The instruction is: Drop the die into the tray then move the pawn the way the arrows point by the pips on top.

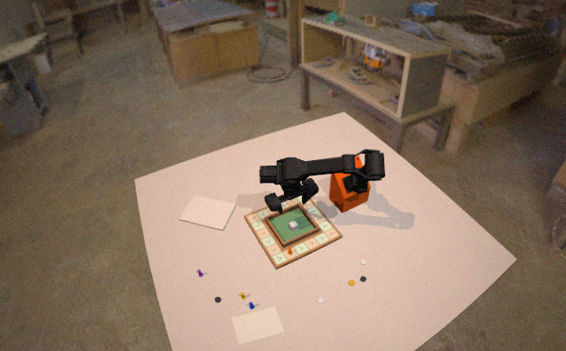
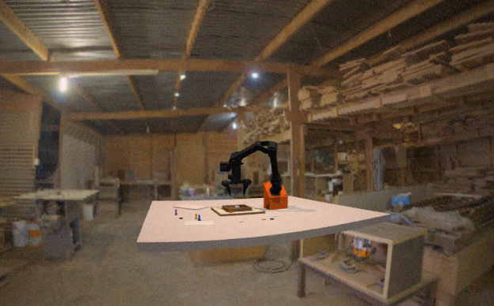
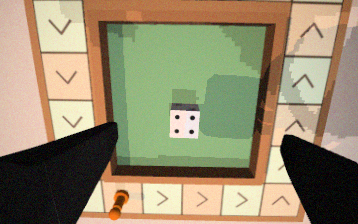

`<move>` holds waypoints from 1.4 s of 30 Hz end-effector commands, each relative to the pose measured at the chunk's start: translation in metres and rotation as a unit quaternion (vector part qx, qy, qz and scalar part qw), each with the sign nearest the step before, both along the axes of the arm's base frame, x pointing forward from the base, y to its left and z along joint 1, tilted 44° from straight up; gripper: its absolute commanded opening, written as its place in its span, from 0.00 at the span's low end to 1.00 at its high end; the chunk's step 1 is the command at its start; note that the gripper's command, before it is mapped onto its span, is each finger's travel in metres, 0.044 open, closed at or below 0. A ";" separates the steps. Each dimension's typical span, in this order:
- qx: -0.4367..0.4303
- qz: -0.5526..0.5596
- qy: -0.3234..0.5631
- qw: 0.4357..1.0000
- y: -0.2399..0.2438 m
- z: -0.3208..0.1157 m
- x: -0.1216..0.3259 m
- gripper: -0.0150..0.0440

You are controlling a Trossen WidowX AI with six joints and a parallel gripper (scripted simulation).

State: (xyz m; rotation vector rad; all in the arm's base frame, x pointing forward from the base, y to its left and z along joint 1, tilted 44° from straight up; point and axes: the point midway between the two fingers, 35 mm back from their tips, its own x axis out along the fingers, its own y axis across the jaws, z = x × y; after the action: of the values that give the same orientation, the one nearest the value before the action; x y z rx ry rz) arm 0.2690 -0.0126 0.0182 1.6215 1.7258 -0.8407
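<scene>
The claw (image 3: 195, 165) hangs above the board (image 1: 293, 234) with its jaws spread wide and nothing between them. In the wrist view the 2 dark fingers frame the lower corners of the picture, well apart, each clear of the wood below. The die (image 3: 184, 120) sits flat on the green felt of the dice tray (image 3: 145, 70), a little below the middle, touching no wall, and 4 pips show on its top face. From the top view it is a small white cube (image 1: 293, 224) inside the brown-rimmed tray. The orange pawn (image 3: 118, 204) stands on a square in the near row of the ring, by the near-left corner, with arrow squares running off to its right. In the exterior view the arm (image 2: 252, 151) arches over from its orange base (image 2: 275, 200), claw pointing down over the board's far side.
</scene>
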 end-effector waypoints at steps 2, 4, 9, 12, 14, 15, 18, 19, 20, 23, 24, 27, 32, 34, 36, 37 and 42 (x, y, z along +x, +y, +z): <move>0.013 -0.004 -0.002 1.000 0.000 -0.001 0.000 1.00; 0.014 0.003 -0.009 1.000 0.000 0.000 0.001 0.96; 0.028 0.196 -0.170 0.965 0.019 0.010 0.020 0.73; 0.037 0.325 -0.278 0.903 0.034 0.018 0.032 0.60; 0.042 0.404 -0.345 0.846 0.044 0.024 0.039 0.59; 0.044 0.442 -0.377 0.813 0.050 0.027 0.043 0.59; 0.049 0.544 -0.466 0.696 0.067 0.036 0.052 0.59; 0.051 0.574 -0.493 0.651 0.073 0.039 0.055 0.59; 0.052 0.602 -0.518 0.605 0.079 0.043 0.058 0.59; 0.053 0.668 -0.580 0.463 0.097 0.052 0.065 0.59; 0.053 0.677 -0.589 0.437 0.101 0.055 0.066 0.59; 0.053 0.680 -0.592 0.429 0.102 0.056 0.066 0.59; 0.053 0.680 -0.592 0.429 0.102 0.056 0.066 0.59; 0.053 0.680 -0.592 0.429 0.103 0.057 0.067 0.59; 0.053 0.680 -0.592 0.429 0.103 0.057 0.067 0.59; 0.053 0.680 -0.592 0.429 0.103 0.057 0.067 0.59; 0.053 0.680 -0.592 0.429 0.103 0.057 0.067 0.59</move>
State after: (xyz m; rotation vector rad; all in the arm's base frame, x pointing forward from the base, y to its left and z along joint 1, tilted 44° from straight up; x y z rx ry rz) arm 0.3336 0.0900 0.0719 0.0746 1.2079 1.0331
